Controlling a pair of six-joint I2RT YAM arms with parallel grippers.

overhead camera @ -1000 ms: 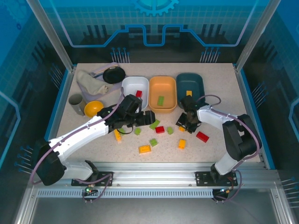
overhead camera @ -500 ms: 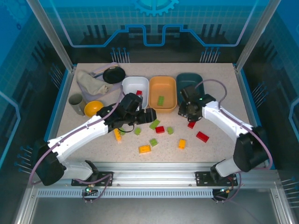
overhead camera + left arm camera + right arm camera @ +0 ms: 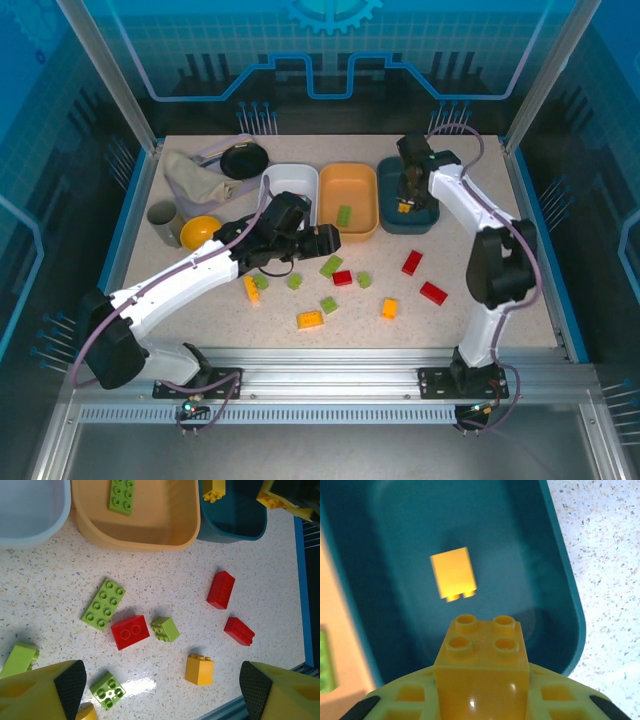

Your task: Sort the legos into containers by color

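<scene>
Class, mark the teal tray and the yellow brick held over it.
teal tray point(image 3: 559, 575), right wrist view, right wall.
held yellow brick point(image 3: 482, 641), right wrist view, studded top.

Loose legos point(image 3: 130, 631) lie scattered before the orange tray point(image 3: 150, 537).

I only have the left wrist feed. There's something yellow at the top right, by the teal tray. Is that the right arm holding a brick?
Observer: Yes. The right gripper is shut on a yellow-orange brick with four studs, held above the dark teal tray.
Operator: Any loose bricks off to the left of my fingers?
Observer: Two in the top view: a yellow-orange one and a light green one, close together, left of the left gripper.
Operator: Anything else on that side?
Observer: A small yellow bowl and a grey cup stand farther left.
</scene>
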